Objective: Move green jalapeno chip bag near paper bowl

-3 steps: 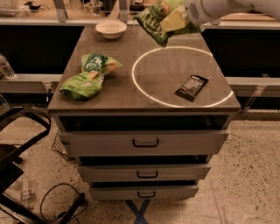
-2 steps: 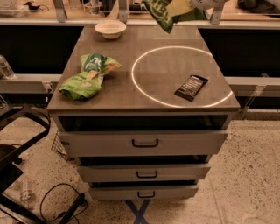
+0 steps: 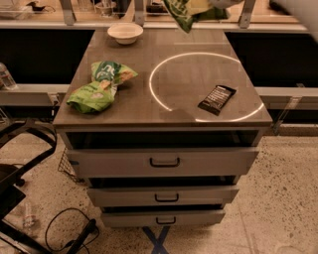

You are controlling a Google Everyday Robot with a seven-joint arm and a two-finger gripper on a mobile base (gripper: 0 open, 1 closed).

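Note:
The green jalapeno chip bag (image 3: 185,11) hangs in the air above the far edge of the table, partly cut off by the top of the view. My gripper (image 3: 214,4) is at the very top, shut on the bag's upper right part, and mostly out of frame. The paper bowl (image 3: 125,32) stands on the table's far left corner, left of and below the bag.
A lime-green bag with a dark green and white logo (image 3: 112,72) lies at the table's left side. A black packet (image 3: 216,99) lies inside a bright ring of light at the right. Drawers (image 3: 164,161) stand slightly open below. A black chair (image 3: 20,163) is at left.
My gripper has lifted the chip bag higher and carried it back toward the far edge. Nothing on the table has moved.

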